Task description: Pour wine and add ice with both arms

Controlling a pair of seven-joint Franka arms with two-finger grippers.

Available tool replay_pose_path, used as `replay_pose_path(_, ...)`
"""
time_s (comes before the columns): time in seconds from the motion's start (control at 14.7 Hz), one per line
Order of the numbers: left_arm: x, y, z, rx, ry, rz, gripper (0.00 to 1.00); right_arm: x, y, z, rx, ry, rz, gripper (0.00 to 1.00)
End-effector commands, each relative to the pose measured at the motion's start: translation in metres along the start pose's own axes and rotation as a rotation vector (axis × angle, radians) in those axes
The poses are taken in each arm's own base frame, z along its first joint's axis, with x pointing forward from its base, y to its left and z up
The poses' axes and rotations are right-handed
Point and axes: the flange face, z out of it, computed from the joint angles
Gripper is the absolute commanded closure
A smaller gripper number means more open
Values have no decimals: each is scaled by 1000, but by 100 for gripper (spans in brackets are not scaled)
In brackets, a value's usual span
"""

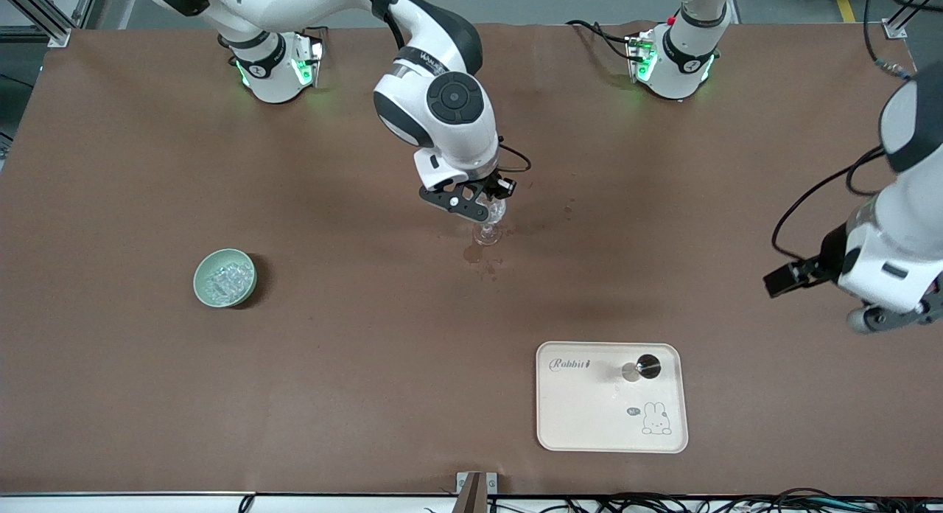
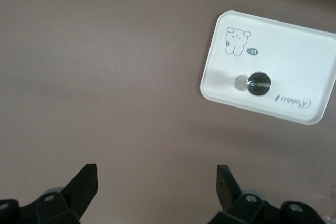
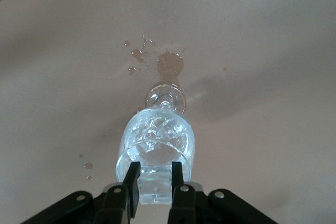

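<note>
A robotics lab, not a home or kitchen. Two white robot arms are bolted by their bases to a counter under a plain brown cover. Aluminium frame posts stand at 11 o'clock, black cables bunch along the 6 o'clock edge, and grey floor with a yellow line shows at 1 o'clock.
</note>
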Motion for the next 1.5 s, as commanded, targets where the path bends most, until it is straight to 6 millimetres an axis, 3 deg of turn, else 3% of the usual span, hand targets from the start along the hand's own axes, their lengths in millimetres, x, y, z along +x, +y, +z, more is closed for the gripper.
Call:
replay_pose_path(0.0,-27,-8,-39,40,10,78,0,-1,-5,1,1,19,-1,71)
replay_pose_path(0.14,-37,-31,-58,15,-7,90,0,-1,-5,1,1,19,-1,71)
replay_pose_path(0.48,-72,-51,-91,-63,-3,69,0,-1,-5,1,1,19,-1,65)
replay_pose_path(0.89,-117,-61,-99,-56,-19,60,0,-2,-5,0,1,19,-7,53)
replay_pose_path(0.96,-122,-67,-100,-73,-21,50,0,5,-3,-4,5,21,0,47)
replay_pose_path(1.23,-133,-73,-103,-87,-23,38,0,56,11,-64,41,42,79,14)
replay_pose_path(1.3,-133,-73,-103,-87,-23,39,0,73,20,-73,35,46,105,1)
replay_pose_path(1.43,-135,-70,-103,-86,-23,44,0,105,49,-124,56,139,96,0)
